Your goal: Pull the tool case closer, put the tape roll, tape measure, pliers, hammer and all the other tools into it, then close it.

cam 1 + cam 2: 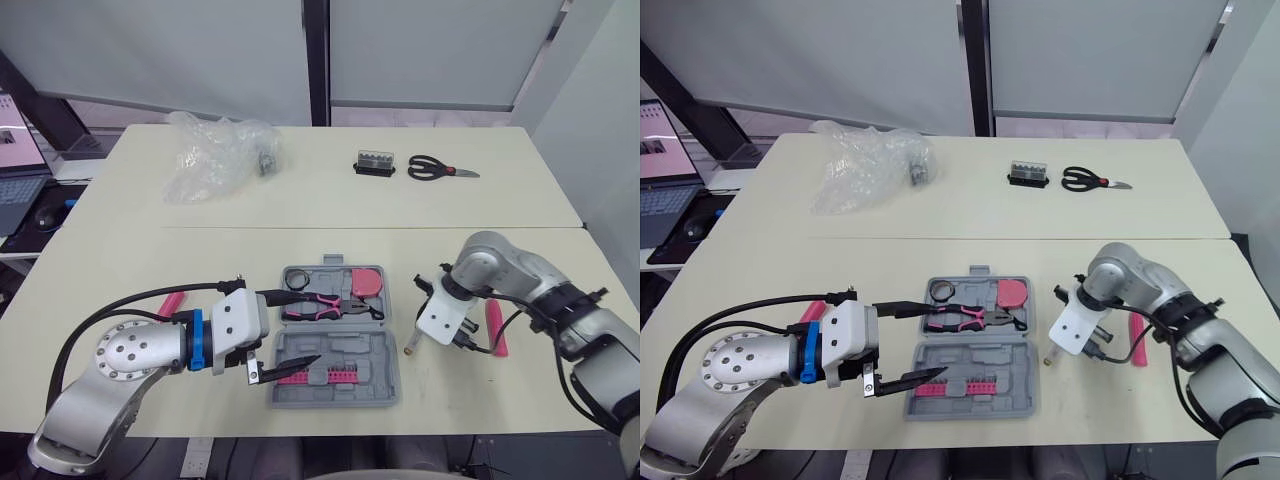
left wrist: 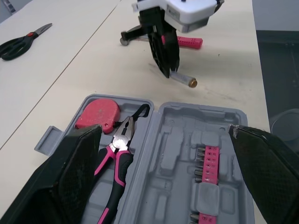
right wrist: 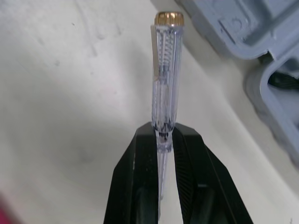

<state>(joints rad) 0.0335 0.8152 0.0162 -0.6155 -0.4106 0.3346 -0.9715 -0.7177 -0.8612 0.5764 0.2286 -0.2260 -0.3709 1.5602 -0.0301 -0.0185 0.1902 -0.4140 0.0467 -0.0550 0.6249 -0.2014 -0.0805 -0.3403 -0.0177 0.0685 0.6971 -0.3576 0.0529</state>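
The pale cream surface (image 1: 120, 250) is carrying everything. At its near edge, between the two arms, the grey tool case (image 1: 385, 385) is lying open. The left claw (image 1: 312, 326) is hanging over the case with its fingers spread wide apart. The near half is holding pink bit strips (image 1: 330, 375). The far half is holding the black tape roll (image 1: 297, 277), the pink-handled pliers (image 1: 325, 303) and the red tape measure (image 1: 365, 282).

Just beside the case, the right claw (image 3: 161, 133) is clamping a clear screwdriver (image 3: 164, 70) with a brass cap. The pink-handled hammer (image 1: 494, 330) is lying beyond that claw.

Past a seam running across the surface, a crumpled plastic bag (image 1: 215, 150), a small black bit box (image 1: 375, 163) and black scissors (image 1: 435, 168) are resting in a loose row.

A laptop (image 1: 15, 170) is sitting on a side desk, its screen too small to read. Grey-white panels (image 1: 440, 50) are closing off the room behind.
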